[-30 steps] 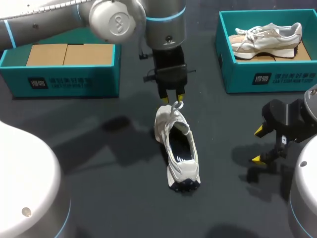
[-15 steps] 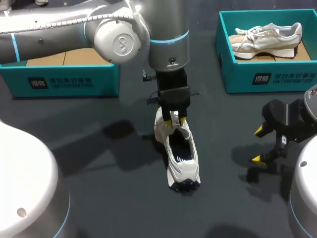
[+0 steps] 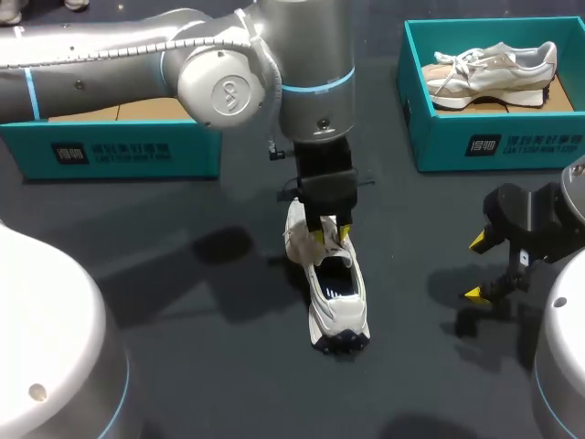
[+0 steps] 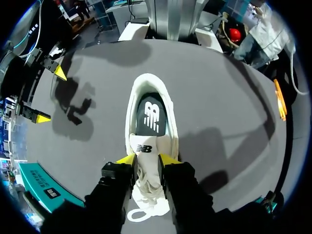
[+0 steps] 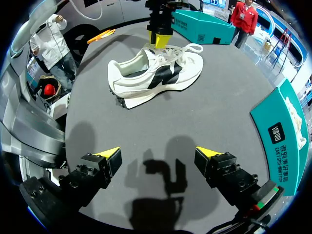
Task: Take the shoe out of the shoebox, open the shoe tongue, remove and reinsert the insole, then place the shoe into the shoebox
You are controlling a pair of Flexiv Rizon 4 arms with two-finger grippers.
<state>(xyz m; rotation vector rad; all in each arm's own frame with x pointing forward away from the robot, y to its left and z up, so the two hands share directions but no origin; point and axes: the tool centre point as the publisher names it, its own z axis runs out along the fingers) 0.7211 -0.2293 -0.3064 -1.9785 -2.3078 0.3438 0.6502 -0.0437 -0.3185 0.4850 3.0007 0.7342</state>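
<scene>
You are working over a dark charcoal counter [image 3: 183, 366] with a flat, matte top. From the head view, soft shadows [image 3: 219, 249] lie on it in blurred patches, one left of the middle and another toward the right side. The right wrist view shows the same grey surface [image 5: 219, 112] carrying a darker, doubled shadow.

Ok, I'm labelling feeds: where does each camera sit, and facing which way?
Head: above and behind, facing down at the table; both arms show.
Left wrist: on that arm, facing down past the left claw, shut on the shoe.
Right wrist: on that arm, facing across the table past the open right claw.
Shared: all show the shoe.
</scene>
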